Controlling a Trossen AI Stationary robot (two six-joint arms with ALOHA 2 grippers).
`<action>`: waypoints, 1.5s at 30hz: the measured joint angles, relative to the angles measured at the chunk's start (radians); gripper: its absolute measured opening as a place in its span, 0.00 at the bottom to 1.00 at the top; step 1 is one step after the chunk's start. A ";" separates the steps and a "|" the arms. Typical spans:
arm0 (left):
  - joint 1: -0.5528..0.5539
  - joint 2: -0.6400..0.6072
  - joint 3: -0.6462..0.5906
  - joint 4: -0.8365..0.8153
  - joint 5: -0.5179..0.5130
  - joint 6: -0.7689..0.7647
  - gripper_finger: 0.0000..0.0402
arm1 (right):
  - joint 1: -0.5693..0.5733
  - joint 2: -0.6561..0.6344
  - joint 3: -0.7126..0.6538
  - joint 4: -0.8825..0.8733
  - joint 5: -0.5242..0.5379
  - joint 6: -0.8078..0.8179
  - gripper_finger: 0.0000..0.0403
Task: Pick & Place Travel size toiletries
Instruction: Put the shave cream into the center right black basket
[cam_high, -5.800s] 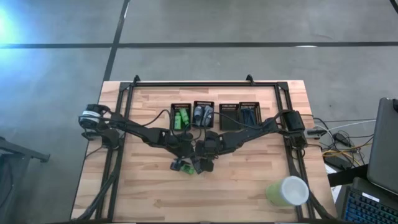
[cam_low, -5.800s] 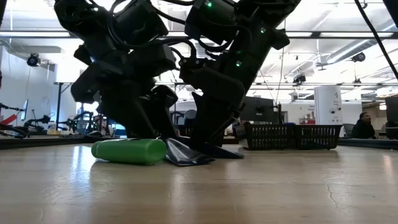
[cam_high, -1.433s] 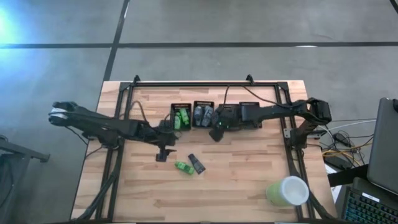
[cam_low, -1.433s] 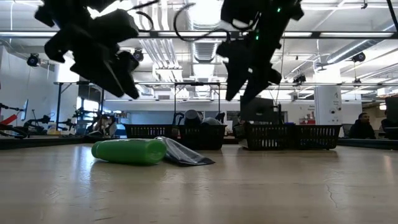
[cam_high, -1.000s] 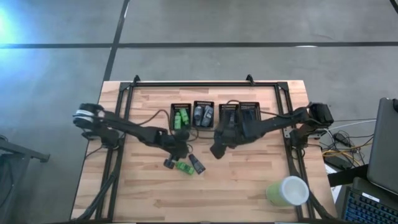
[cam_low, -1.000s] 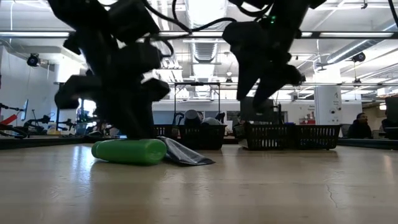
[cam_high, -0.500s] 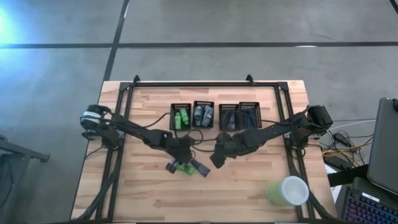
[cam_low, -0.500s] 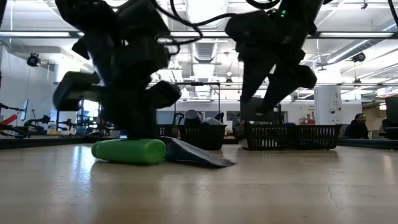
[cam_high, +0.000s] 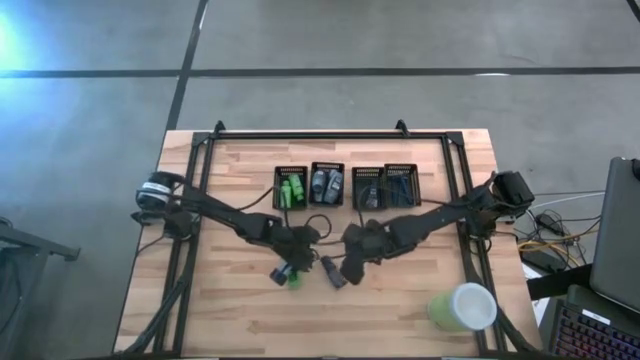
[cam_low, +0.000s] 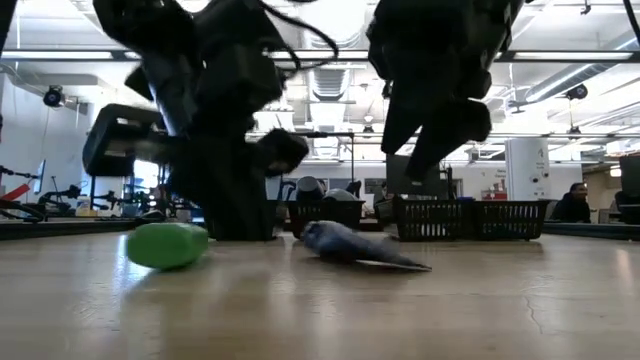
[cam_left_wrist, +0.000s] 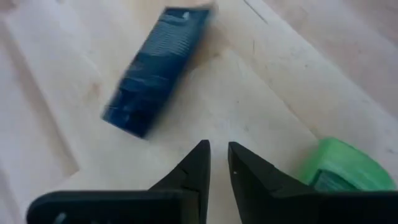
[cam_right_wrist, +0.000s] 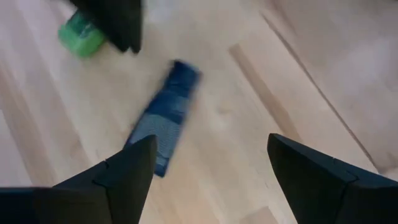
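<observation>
Two travel size toiletries lie on the table's middle: a bright green bottle (cam_high: 294, 279) (cam_left_wrist: 341, 168) and a blue-grey tube (cam_high: 333, 271) (cam_right_wrist: 163, 124). My left gripper (cam_left_wrist: 219, 155) is low over the table, shut, with its tips on the bare wood between the two and the bottle right beside one finger. My right gripper (cam_right_wrist: 211, 142) hangs open above the tube's right side, apart from it. More toiletries lie in the black mesh bins (cam_high: 327, 186) at the far side. My left gripper's shut fingers point down at the wood, close beside the green bottle's end (cam_left_wrist: 314, 168). I cannot tell whether the outer side of the finger touches the bottle. The bottle lies on the table.
Four black mesh bins (cam_high: 400, 185) stand in a row at the far middle. A large pale green-white cup (cam_high: 463, 307) lies at the near right. Bare wood stretches along the near edge. People and benches show in the room beyond the table.
My left gripper has come down between the bottle and the tube, moving a little toward the near edge. The two lay together; now they are apart: the tube has slid toward the right, and the bottle has turned end-on to the low view. My right gripper has gone toward the near edge, over the tube.
</observation>
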 joint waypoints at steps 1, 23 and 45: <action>-0.002 -0.017 0.002 -0.014 -0.016 0.000 0.15 | 0.002 0.000 0.000 0.008 -0.002 -0.030 0.76; 0.002 -0.102 -0.023 -0.157 -0.145 -0.089 0.16 | -0.002 0.195 0.102 0.082 0.137 0.026 0.90; 0.002 -0.186 -0.023 -0.361 -0.186 -0.188 0.16 | -0.021 0.371 0.214 0.028 0.102 0.040 0.78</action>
